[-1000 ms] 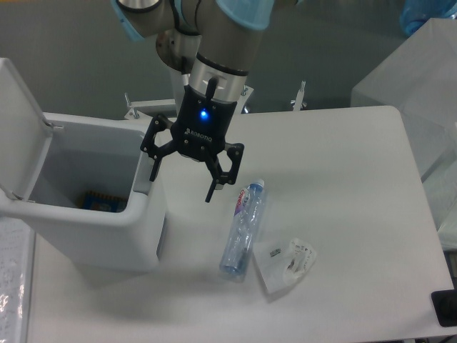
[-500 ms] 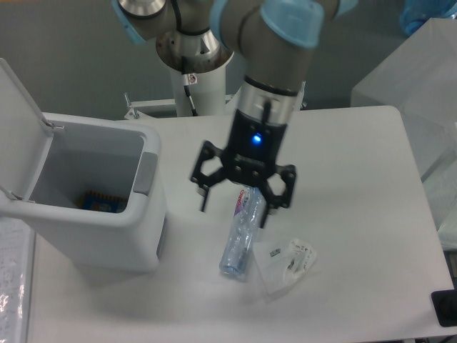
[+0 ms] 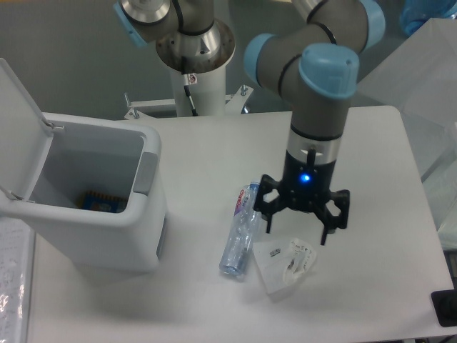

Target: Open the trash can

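Trash can: the large boxy white plastic trash can (image 3: 93, 207) with rounded corners sits on the white table (image 3: 371, 143) at the left of the frame, taking up most of the left third.
Lid: its flat white hinged lid (image 3: 20, 132) stands tipped up at the far left edge, so the can looks already open; the task reads as done or nearly so.
Inside: a small blue item (image 3: 100, 201) lies at the bottom, too small to name.
Push tab: the grey push-button tab (image 3: 145, 174) sits on the can's right rim, facing the table centre.
Handling: I would judge the can a light, stiff, hollow shell with smooth, rather slippery walls, liable to slide if shoved sideways. The tab is the place to press, straight down; the thin lid should not be forced back.
Bottle: a clear plastic bottle (image 3: 241, 230) lies on its side at lower centre, apart from the can.
Wrapper: a crumpled clear plastic wrapper (image 3: 285, 263) lies just right of the bottle's lower end.
Gripper: the black two-finger gripper (image 3: 303, 221) hangs right of centre, above the wrapper, well away from the can, fingers spread wide and holding nothing.
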`<state>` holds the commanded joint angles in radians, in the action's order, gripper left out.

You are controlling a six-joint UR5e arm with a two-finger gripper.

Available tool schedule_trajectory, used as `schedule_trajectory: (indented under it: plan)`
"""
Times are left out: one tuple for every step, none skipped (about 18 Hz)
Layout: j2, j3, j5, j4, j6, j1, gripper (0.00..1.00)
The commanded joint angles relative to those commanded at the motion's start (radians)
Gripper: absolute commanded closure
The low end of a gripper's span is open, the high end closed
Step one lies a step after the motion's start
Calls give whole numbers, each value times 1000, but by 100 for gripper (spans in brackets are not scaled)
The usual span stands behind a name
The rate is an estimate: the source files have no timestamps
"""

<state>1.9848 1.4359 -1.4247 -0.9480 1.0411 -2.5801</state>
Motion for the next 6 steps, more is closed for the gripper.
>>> schedule_trajectory:
  plan:
    - [15,-2,-34,-2,35,0,0]
    - [29,-2,-72,-3,71,0,0]
    - [40,0,-112,-5,101,0,0]
    - [51,0,-141,-5,126,0,0]
    - [63,-5,-161,-5,146,0,0]
    - [69,-8,-175,-5,154,2,0]
